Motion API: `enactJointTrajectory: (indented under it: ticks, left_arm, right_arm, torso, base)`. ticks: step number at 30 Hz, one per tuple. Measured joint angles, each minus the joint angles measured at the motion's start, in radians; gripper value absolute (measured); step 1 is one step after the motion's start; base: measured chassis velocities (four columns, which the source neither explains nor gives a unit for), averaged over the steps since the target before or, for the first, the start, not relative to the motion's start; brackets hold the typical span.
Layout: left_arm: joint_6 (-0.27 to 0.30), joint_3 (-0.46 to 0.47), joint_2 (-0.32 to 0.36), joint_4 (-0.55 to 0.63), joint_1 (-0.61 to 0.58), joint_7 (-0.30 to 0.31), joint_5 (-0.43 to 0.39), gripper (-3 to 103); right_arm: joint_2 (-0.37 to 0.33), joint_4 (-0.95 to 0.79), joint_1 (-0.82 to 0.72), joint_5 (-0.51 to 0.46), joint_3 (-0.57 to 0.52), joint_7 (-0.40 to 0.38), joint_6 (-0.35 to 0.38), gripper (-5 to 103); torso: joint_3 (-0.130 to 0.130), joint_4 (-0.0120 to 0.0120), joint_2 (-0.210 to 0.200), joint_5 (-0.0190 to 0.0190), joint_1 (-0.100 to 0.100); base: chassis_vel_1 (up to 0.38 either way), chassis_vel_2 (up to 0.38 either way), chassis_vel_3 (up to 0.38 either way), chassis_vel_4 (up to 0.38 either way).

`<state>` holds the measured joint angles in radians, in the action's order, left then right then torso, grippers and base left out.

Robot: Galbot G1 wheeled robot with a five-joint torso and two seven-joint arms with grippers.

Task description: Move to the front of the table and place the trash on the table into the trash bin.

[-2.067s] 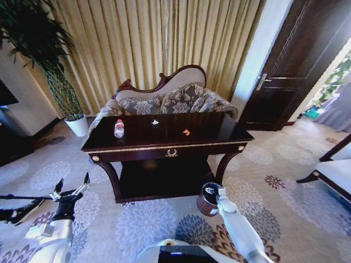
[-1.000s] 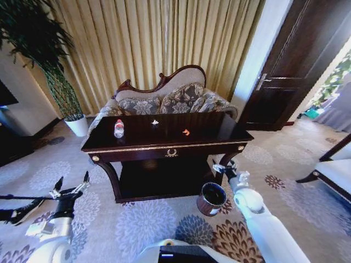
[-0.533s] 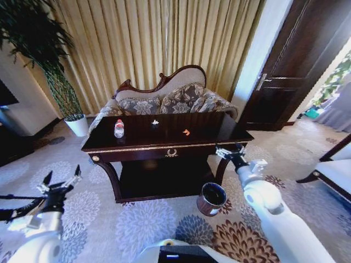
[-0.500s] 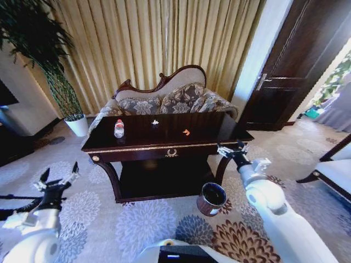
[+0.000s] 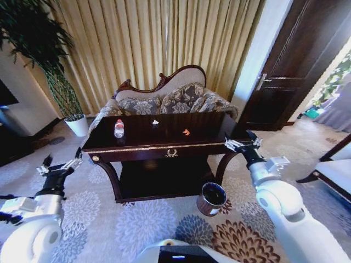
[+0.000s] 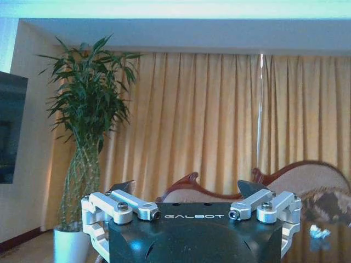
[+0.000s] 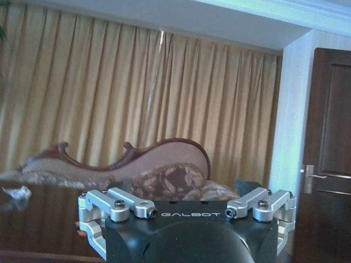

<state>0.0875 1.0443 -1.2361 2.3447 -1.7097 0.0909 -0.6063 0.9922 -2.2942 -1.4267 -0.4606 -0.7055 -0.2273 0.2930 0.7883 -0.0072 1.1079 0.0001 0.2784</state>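
The dark glossy table [image 5: 137,146] with gold trim stands straight ahead. On its top lie a clear bottle [image 5: 119,129] with a red cap at the left, a white paper scrap [image 5: 155,123] in the middle and an orange scrap [image 5: 186,132] to its right. The round trash bin [image 5: 211,198] sits on the carpet by the table's front right leg. My left gripper [image 5: 58,163] is open, raised off the table's left end. My right gripper [image 5: 241,142] is open at the table's right end, well above tabletop height. The paper scrap [image 6: 320,231] lies beyond the left gripper [image 6: 186,189].
An upholstered sofa [image 5: 164,98] stands behind the table before gold curtains. A tall plant in a white pot [image 5: 78,125] is at the back left. A dark door [image 5: 296,66] is at the right. Patterned carpet lies in front of the table.
Both arms have lifted. The right gripper rose from the trash bin's opening to the table's right end. The left gripper rose from just above tabletop height to well above it.
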Motion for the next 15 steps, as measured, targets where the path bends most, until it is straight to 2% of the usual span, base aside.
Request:
enactJointTrajectory:
  ticks: [2, 6, 10, 15]
  left_arm:
    - [0.003, 0.002, -0.010, -0.017, -0.008, -0.009, 0.037, 100]
    - [0.004, 0.005, -0.020, -0.024, -0.019, -0.017, 0.048, 100]
    - [0.039, 0.008, -0.033, -0.007, -0.036, -0.018, 0.050, 100]
    - [0.079, 0.024, -0.041, 0.010, -0.054, -0.017, 0.055, 100]
  right_arm:
    - [0.007, -0.001, -0.020, 0.021, -0.008, 0.010, 0.016, 100]
    - [0.000, -0.017, -0.023, 0.013, -0.012, 0.014, 0.038, 100]
    - [-0.008, -0.041, -0.017, -0.031, -0.013, 0.015, 0.068, 100]
    - [0.010, -0.078, -0.038, -0.081, 0.003, 0.015, 0.146, 100]
  torso:
    - [0.000, -0.0001, 0.000, -0.0001, 0.000]
    - [0.000, 0.0001, 0.000, -0.0002, 0.000]
    - [0.000, 0.0002, 0.000, -0.0003, 0.000]
    - [0.000, -0.0001, 0.000, -0.0001, 0.000]
  base:
    - [0.000, 0.000, 0.000, 0.000]
    - [0.000, 0.000, 0.000, 0.000]
    - [0.000, 0.000, 0.000, 0.000]
    - [0.000, 0.000, 0.000, 0.000]
